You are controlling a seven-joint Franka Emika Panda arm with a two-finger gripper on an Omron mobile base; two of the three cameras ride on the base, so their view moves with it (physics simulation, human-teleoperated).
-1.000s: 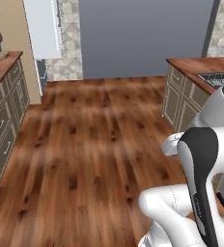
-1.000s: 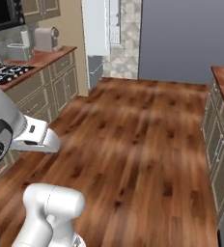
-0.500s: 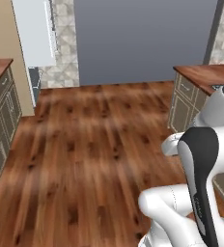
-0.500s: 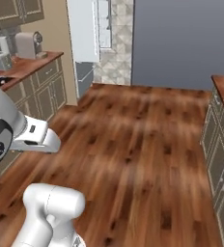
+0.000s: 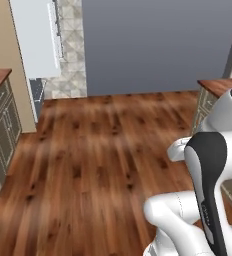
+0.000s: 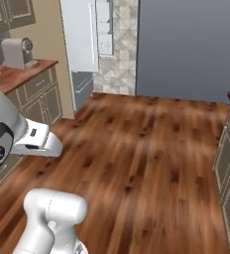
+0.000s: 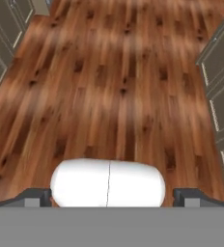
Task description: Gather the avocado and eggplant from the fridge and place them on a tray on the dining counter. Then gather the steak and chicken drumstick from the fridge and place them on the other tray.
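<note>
We see the fridge [image 5: 35, 40] as a tall, flat white slab in the upper left of the left base view, with a pale vertical handle [image 5: 53, 27] on its right edge and a darker grey panel at its foot. In the right base view the fridge [image 6: 82, 34] stands at upper centre-left, smooth and glossy, its door shut. The avocado, eggplant, steak, drumstick and trays we cannot make out from here.

Compared with a second ago, the whole picture has slid: the camera has turned, so the fridge sits larger and further left, while the left-hand counter has drifted toward the edge. The things themselves have not shifted.

The floor [image 5: 98, 165] is warm brown wood planking with dark knots, slightly shiny. Behind it rises a plain matte blue-grey wall [image 5: 158, 45], and between wall and fridge runs a strip of beige patterned tile [image 6: 118, 44]. Grey panelled cabinets [image 6: 37, 96] carry a reddish wooden counter [image 6: 23, 74] at the left of the right base view, with a rounded pale coffee machine [image 6: 18, 52] on top. Another wood-topped cabinet [image 5: 213, 87] shows at the right of the left base view.

In the hand view the gripper [image 7: 109, 195] points down at the planks, its two dark fingertips [image 7: 34, 195] spread wide at the bottom corners, with nothing between them. Grey cabinet fronts [image 7: 220, 82] flank the floor on the right.
</note>
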